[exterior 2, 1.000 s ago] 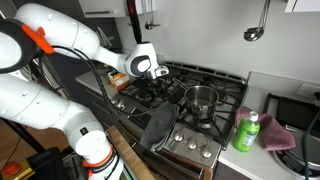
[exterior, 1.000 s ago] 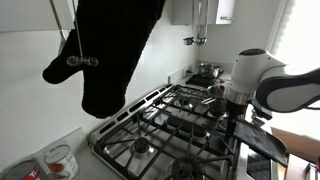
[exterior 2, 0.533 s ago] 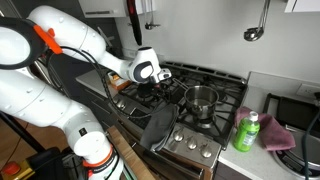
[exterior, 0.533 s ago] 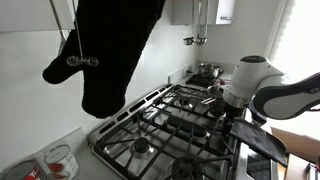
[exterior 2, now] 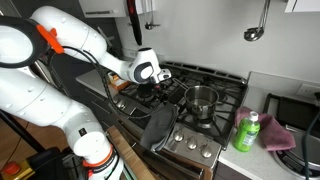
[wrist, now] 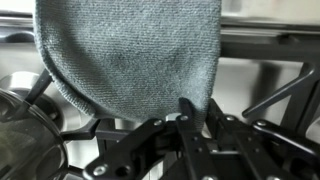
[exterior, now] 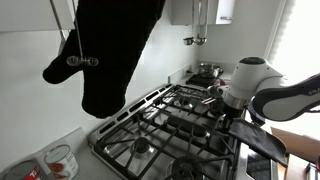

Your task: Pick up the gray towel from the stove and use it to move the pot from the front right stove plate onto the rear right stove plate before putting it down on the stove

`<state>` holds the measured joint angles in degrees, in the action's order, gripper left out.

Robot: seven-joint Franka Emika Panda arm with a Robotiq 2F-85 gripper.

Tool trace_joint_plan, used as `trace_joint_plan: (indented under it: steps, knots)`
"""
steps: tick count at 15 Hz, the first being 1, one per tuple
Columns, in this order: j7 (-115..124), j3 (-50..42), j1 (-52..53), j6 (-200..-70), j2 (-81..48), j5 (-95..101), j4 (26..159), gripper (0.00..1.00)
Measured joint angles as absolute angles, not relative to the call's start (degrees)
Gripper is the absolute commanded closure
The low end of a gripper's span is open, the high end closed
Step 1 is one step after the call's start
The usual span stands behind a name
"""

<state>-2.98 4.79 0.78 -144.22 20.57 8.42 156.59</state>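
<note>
The wrist view is filled by the gray towel (wrist: 130, 50), which lies on the black stove grates (wrist: 270, 100). My gripper (wrist: 200, 108) has its two black fingers drawn close together on the towel's lower right edge, and cloth runs into the narrow gap between them. In both exterior views the gripper (exterior: 229, 110) (exterior 2: 151, 88) points down at the front of the stove, and the towel is in plain view below it. The steel pot (exterior 2: 201, 100) (exterior: 207, 70) stands upright on a burner a short way from the gripper.
The towel hangs over the stove's front edge by the knobs. A green bottle (exterior 2: 246, 132) and a purple cloth (exterior 2: 281, 135) sit on the counter beside the pot. A black oven mitt (exterior: 110, 50) hangs close to one camera.
The gripper's wrist has shifted slightly over the front of the stove. The fingers have gone from wide open to nearly together on the towel's edge.
</note>
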Motion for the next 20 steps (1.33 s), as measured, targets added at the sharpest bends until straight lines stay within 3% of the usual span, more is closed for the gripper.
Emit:
trace_joint_plan:
  steps: [11, 20]
  knots:
    - [1.7, 5.7, -1.9, -133.7, 30.8, 14.6, 155.5, 0.99]
    - [3.3, 6.5, -2.5, -133.9, 34.8, 16.8, 153.4, 0.99]
